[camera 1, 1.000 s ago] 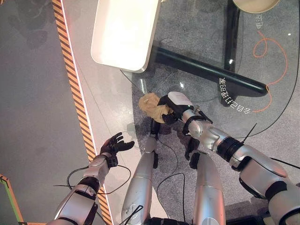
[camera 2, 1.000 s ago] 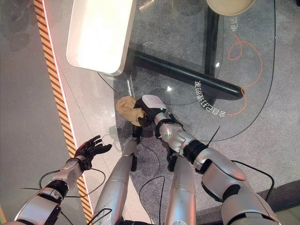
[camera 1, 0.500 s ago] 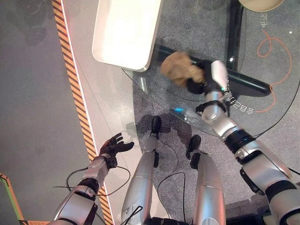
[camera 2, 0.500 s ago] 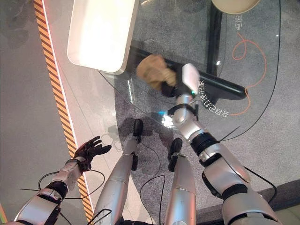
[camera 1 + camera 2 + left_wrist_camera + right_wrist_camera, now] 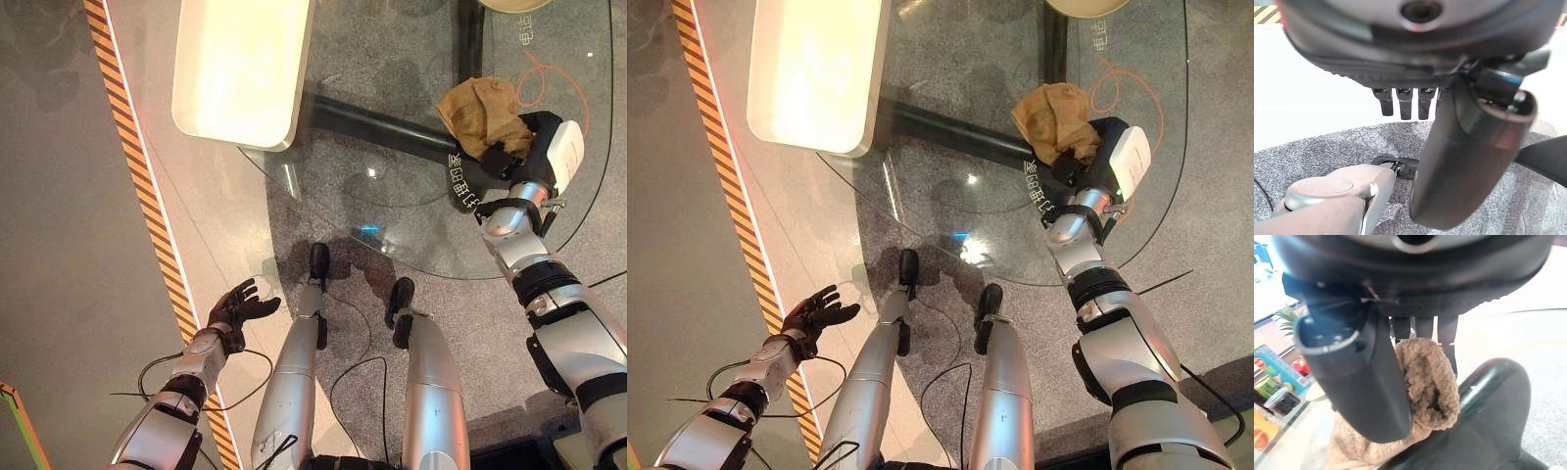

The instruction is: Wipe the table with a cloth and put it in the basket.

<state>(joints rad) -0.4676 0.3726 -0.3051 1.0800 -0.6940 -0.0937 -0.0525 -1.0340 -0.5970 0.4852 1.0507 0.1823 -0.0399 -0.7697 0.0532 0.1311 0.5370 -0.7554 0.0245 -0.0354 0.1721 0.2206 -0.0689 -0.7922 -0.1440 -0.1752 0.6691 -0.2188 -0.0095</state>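
- Two hands show at this moment, and the nearer one, the left hand [image 5: 235, 305], hangs low at the robot's left side over the pale beige floor [image 5: 59, 245], beside an orange-and-black striped line [image 5: 147, 211].
- Its fingers are spread and relaxed with nothing in them; the left wrist view shows the fingers [image 5: 1403, 103] straight and bare against the pale floor [image 5: 1327, 147].
- Next outward comes the round glass surface [image 5: 392, 211], see-through, with a dark bar of its base [image 5: 382, 132] visible underneath it.
- Farther out, at the robot's right, the right hand [image 5: 519, 152] reaches over the far right part of the glass.
- Its fingers and thumb are curled round a tan cloth [image 5: 482, 113], which bunches up and spills out from the hand on the side toward the middle of the glass.
- From the right wrist view, the cloth [image 5: 1427, 382] sits pinched between the thumb and the fingers [image 5: 1422, 328], fuzzy and folded on itself; whether it touches the glass I cannot tell.
- An orange line is printed in a loop on the glass just past the hand.
- At the far left lies a white rounded slab [image 5: 240, 69], its near corner over the glass edge.
- Farthest of all, a beige round rim [image 5: 1083, 8] shows at the top edge, well apart from the cloth.
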